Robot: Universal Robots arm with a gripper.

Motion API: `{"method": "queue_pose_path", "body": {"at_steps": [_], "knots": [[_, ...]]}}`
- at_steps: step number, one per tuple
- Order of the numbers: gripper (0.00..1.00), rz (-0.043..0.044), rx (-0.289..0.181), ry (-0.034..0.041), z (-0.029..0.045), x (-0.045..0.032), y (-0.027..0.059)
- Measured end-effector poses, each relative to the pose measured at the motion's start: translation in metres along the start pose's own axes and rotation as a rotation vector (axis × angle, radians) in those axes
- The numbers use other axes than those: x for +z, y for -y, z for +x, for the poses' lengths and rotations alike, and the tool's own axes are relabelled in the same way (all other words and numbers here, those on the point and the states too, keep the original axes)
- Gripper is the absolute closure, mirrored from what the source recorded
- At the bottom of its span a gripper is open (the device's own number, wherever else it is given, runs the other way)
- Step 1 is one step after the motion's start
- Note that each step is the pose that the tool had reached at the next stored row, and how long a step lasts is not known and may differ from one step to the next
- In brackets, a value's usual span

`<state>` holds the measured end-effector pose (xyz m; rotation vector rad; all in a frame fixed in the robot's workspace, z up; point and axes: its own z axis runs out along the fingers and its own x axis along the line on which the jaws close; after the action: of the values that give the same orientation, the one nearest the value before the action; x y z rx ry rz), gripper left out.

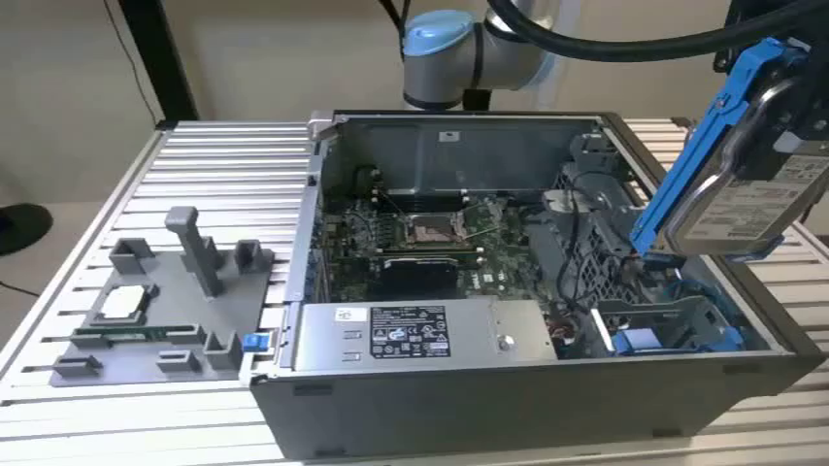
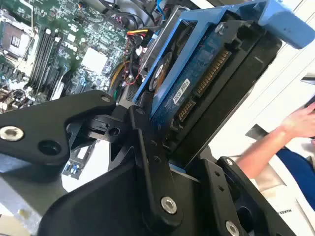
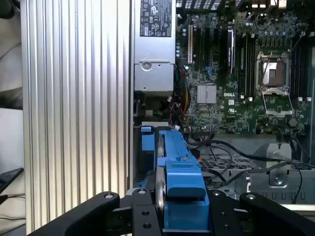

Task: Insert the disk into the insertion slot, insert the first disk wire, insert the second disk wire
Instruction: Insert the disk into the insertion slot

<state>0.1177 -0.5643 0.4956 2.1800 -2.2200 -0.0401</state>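
1. Exterior view: the disk (image 1: 745,184) hangs in the air at the exterior view's right, above the right end of the open computer case (image 1: 518,408). It stands almost on its edge, tilted, and touches nothing of the case.
2. Its body is flat and silver-grey, with a white printed label (image 1: 751,209) on the broad face. A bright blue plastic carrier (image 1: 706,146) frames it along the edges.
3. In the second wrist view the other face of the disk (image 2: 197,83) shows a blue circuit board (image 2: 170,78), a small white sticker and a row of connector contacts (image 2: 211,73) at one end.
4. The end effector (image 2: 179,152) is closed on the disk: its black fingers (image 2: 147,147) press on the carrier from both sides. The first wrist view shows the same grip (image 3: 182,211), with the disk (image 3: 179,172) seen from its thin edge.
5. The slot (image 1: 667,325) is a grey metal bay with blue tabs in the near right corner of the case, below the disk. The disk is not yet in it.
6. Black cables (image 1: 570,262) lie loose in the case near the slot.
7. The power supply (image 1: 414,335) sits beside the slot, on the exterior view's left of it, and the motherboard (image 1: 428,238) lies behind it.
8. The case stands on a ribbed metal bench (image 1: 220,155). A grey holder (image 1: 155,301) with small parts is on the bench at the exterior view's left, right beside the case.
9. The arm (image 1: 453,49) shows behind the case.
10. In the second wrist view a person's hand (image 2: 300,120) is beyond the disk, apart from it.
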Motion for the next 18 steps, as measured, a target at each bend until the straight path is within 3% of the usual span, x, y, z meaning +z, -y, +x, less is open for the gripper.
{"method": "queue_pose_path", "body": {"at_steps": [12,18], "knots": [[1.0,0.0001,0.0,-0.0001,0.0,0.0002,0.0],[1.0,0.0042,0.0,0.0002,0.0,0.0074,0.0003]]}}
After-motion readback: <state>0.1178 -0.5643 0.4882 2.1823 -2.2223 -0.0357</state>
